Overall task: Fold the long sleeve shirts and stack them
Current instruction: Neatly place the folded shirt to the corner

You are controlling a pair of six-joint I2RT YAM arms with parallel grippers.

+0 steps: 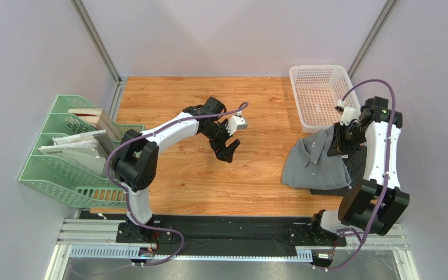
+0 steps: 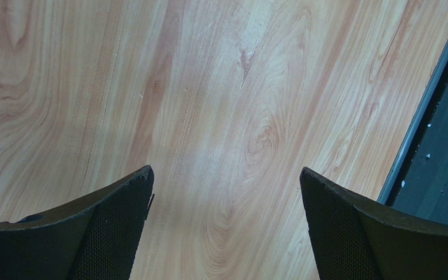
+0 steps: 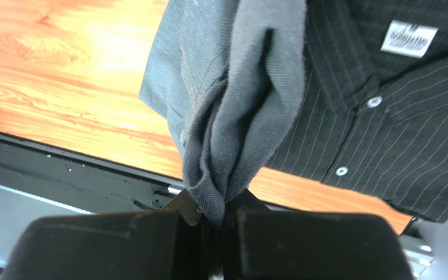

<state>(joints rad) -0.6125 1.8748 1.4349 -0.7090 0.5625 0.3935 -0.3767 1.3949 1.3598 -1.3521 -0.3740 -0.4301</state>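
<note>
Shirts, quantity two, at 3 o'clock: grey shirt [image 1: 314, 163] over pinstriped shirt [image 3: 384, 128]. Right jaws clamp grey shirt; left jaws open.

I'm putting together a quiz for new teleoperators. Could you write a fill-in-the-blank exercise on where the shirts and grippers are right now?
1. The right gripper is ____ on a fold of the grey shirt.
2. The pinstriped shirt lies ____ the grey shirt.
3. The left gripper, above the wooden table, is ____ and holds nothing.

Missing words: shut; under; open.
</note>
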